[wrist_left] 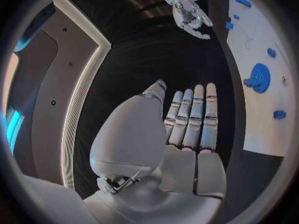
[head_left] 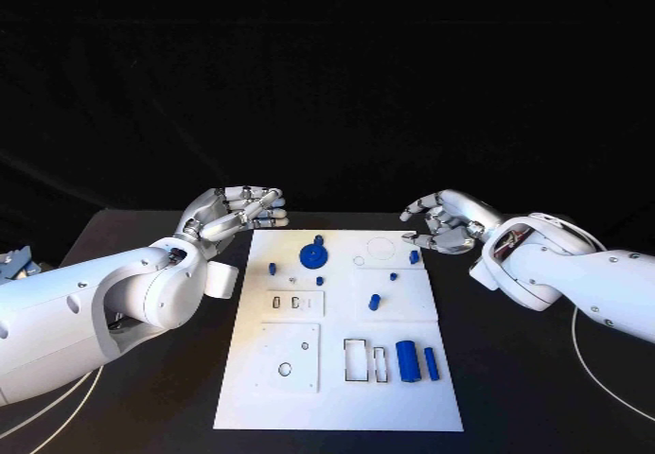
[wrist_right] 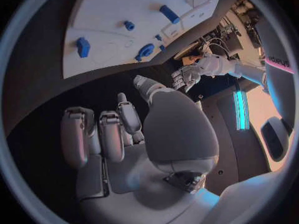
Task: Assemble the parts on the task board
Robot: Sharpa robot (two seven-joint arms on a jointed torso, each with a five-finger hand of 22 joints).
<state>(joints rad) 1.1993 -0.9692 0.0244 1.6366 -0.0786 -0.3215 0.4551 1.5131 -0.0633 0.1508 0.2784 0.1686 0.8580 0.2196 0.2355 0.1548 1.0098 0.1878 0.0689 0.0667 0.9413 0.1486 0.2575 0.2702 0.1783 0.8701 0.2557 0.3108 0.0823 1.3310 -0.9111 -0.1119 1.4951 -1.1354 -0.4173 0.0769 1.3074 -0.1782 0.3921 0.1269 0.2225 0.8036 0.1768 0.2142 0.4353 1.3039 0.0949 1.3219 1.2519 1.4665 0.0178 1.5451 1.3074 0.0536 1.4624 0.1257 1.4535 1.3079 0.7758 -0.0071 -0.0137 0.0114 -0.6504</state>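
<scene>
Head view: the board (head_left: 259,397) runs down the middle of the frame, with both hands above its top corners. The left hand (head_left: 235,212) at upper left has its fingers partly curled and holds nothing; the right hand (head_left: 439,223) at upper right is likewise loosely curled and empty. A gear (head_left: 314,255) lies near the board's top, small pegs (head_left: 374,302) stand mid-board, and two cylinders (head_left: 407,359) lie at lower right beside empty slots. These look like hard, light, smooth plastic pieces, apt to slip or roll. I would pinch the cylinders across their middle and the gear by its rim.

Left wrist view: the left hand (wrist_left: 190,122) has its fingers extended side by side over black table, holding nothing. The board (wrist_left: 261,40) is at the right edge with the gear (wrist_left: 259,78) on it.

Right wrist view: the right hand (wrist_right: 118,134) is empty, fingers half bent. The board (wrist_right: 124,5) fills the upper left, carrying a cylinder (wrist_right: 169,14) and pegs (wrist_right: 82,47).
</scene>
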